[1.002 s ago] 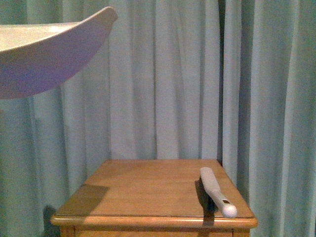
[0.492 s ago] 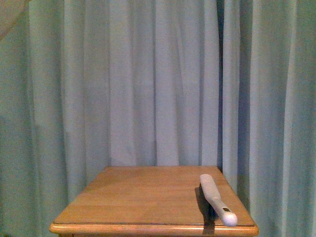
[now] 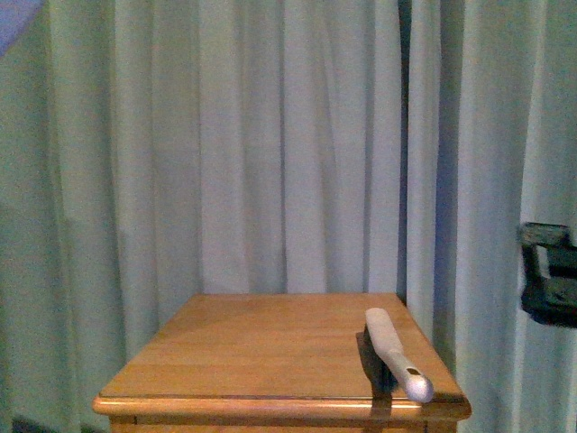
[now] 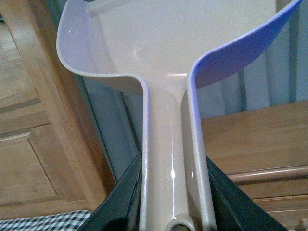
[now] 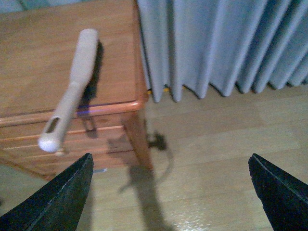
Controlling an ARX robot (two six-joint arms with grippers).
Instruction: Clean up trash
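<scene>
Step in hand, prob: getting tools before any sweeping. The left fingers (image 4: 120, 207) are clamped on the dustpan (image 4: 163, 43) handle, w/ the pan out ahead of them. The right fingers (image 5: 62, 202) are apart, holding nothing, above the floor (image 5: 216, 144). The hand brush (image 5: 72, 91) lies on the bench (image 3: 252, 352) ahead of them, off toward one fingertip and not in the gap, its tip at the bench's front edge. The trash isn't in any view; the bench top shows only the brush. Next move needs the right fingers over the brush handle, squared across it, then closing.
</scene>
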